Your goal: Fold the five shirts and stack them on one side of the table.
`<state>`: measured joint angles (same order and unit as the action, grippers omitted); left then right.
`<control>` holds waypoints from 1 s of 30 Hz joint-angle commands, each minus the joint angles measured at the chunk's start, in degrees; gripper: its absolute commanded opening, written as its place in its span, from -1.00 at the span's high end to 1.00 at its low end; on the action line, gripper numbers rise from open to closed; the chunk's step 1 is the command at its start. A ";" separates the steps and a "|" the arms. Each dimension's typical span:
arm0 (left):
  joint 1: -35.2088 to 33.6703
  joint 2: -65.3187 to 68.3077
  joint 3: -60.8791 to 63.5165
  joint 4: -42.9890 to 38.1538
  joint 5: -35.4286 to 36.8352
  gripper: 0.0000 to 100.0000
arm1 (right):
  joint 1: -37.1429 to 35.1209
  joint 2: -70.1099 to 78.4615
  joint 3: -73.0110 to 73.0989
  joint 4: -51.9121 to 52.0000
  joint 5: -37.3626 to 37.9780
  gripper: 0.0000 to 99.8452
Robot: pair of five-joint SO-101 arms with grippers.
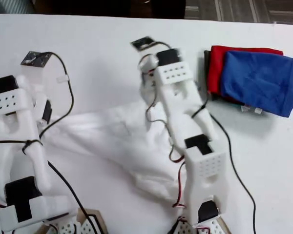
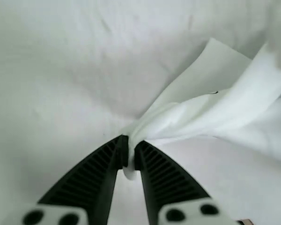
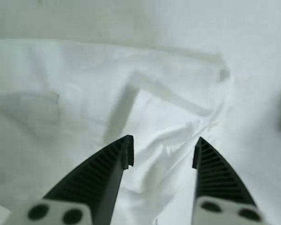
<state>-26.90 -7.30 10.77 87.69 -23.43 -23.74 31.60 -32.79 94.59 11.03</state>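
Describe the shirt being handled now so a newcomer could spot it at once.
Start at the middle of the white table. The white shirt lies spread and rumpled there, a fold pinched in the left gripper. Unlike the blue shirt and red shirt folded and stacked at the table's side, it is unfolded and white.

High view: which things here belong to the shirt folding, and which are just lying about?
Part of the job:
white shirt, pinched in the left gripper; right gripper, open over it; folded blue shirt, lying on the red shirt.

Just there:
table; black cable running to an arm.
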 commanded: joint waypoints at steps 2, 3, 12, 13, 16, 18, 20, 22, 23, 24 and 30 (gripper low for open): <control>-0.26 -2.46 -0.31 -0.88 -0.18 0.95 | -3.12 3.03 0.09 -3.21 -2.73 0.58; -0.26 -2.46 -0.31 -0.88 -0.18 0.95 | -3.21 4.00 0.09 -3.74 -2.73 0.58; -0.26 -2.46 -0.57 -0.88 -0.18 0.95 | -2.77 8.66 0.00 -4.62 -2.64 0.58; -0.26 -2.46 -0.66 -0.88 -0.18 0.95 | -2.68 8.92 0.00 -4.62 -2.64 0.58; -0.26 -2.46 -0.57 -0.88 -0.18 0.95 | -1.63 9.89 -0.26 -4.97 -2.29 0.58; -0.26 -2.46 -0.48 -0.88 -0.18 0.95 | -0.04 10.86 -0.88 -5.05 -2.29 0.58; -0.26 -2.46 -0.40 -0.88 -0.18 0.95 | 1.36 11.91 -2.11 -4.97 -2.20 0.58; -0.26 -2.46 -0.40 -0.88 -0.18 0.95 | 2.33 12.88 -3.25 -4.88 -2.20 0.58; -0.26 -2.46 -0.40 -0.88 -0.18 0.95 | 2.68 13.23 -3.96 -4.70 -2.20 0.58; -0.26 -2.46 -0.40 -0.88 -0.18 0.95 | 2.86 13.58 -4.48 -4.70 -2.20 0.58; -0.26 -2.46 -0.40 -0.88 -0.18 0.95 | 2.68 13.93 -5.63 -4.88 -2.20 0.88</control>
<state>-26.90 -7.30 10.77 87.69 -23.43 -21.45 46.20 -36.22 89.93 8.84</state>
